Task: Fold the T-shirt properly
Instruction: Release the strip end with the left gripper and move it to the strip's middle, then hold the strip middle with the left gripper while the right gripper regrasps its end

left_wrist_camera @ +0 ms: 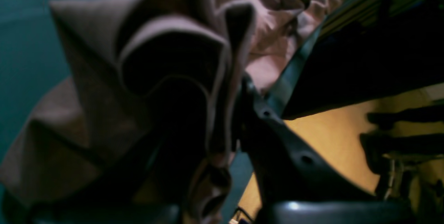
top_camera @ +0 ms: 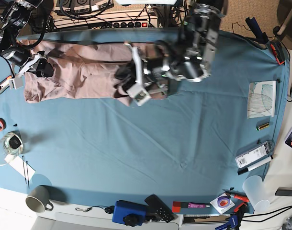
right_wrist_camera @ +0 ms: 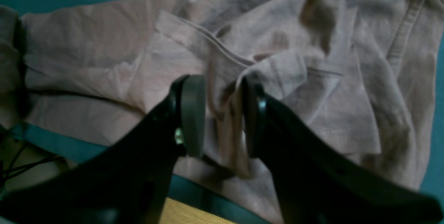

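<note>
The T-shirt [top_camera: 84, 72], lying rumpled along the upper left of the tabletop [top_camera: 151, 143], is limp and light (likely to sag), best taken at hems: left gripper [top_camera: 124, 79] jaws clenched on a fabric bunch, right gripper [right_wrist_camera: 218, 113] jaws parted astride a fold.

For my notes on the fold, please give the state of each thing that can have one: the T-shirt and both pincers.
T-shirt: crumpled, stretched along the table's far edge, not folded.
Left pincer: shut on bunched T-shirt cloth.
Right pincer: jaws apart, a fold of the T-shirt between them.
Table cloth: spread flat.
</note>
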You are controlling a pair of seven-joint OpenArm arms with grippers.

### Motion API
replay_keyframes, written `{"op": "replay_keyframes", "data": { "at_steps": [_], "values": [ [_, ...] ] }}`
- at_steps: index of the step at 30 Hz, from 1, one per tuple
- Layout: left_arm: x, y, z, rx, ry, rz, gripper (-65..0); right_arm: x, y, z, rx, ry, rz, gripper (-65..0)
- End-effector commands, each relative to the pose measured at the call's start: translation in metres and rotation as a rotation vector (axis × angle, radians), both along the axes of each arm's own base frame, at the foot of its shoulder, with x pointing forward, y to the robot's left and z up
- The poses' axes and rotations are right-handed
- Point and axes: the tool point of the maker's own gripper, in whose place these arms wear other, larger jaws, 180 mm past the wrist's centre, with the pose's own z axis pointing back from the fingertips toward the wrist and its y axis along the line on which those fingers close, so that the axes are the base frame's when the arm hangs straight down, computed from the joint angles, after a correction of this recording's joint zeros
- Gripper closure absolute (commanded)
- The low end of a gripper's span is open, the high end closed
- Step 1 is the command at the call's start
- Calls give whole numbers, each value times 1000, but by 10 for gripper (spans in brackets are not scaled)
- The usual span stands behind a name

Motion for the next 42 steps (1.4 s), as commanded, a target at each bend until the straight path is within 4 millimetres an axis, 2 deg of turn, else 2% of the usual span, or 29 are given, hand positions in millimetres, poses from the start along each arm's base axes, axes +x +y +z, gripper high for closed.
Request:
{"op": "replay_keyframes", "data": {
  "at_steps": [1,6,11,15,16,18,23,30,33,42],
  "values": [
    [5,-10,18,-43,-48,3,0,8,-5,14,-13,-53,1,-189],
    [4,-25,18,10,-89,15,0,8,-5,14,-13,-54,1,-189],
    [-5,-38,23,1,-107,-29,0,8,-5,14,-13,-54,1,-189],
    [-6,-40,23,-2,-105,-30,-280,8,-5,14,-13,-54,1,-189],
    [-4,-39,24,-9,-97,-11,-329,8,-5,14,-13,-54,1,-189],
    [0,-38,26,-22,-85,22,-370,8,-5,14,-13,-54,1,-189],
    [5,-35,23,2,-86,48,-369,8,-5,14,-14,-53,1,-189],
    [-4,-31,11,72,-46,16,-369,10,-4,17,-4,-64,6,-189],
    [-8,-28,4,113,-20,-2,-369,13,-5,26,10,-93,10,-189],
    [-11,-26,1,129,-8,-10,-369,16,-42,55,-83,-134,-18,-189]
  ]
}}
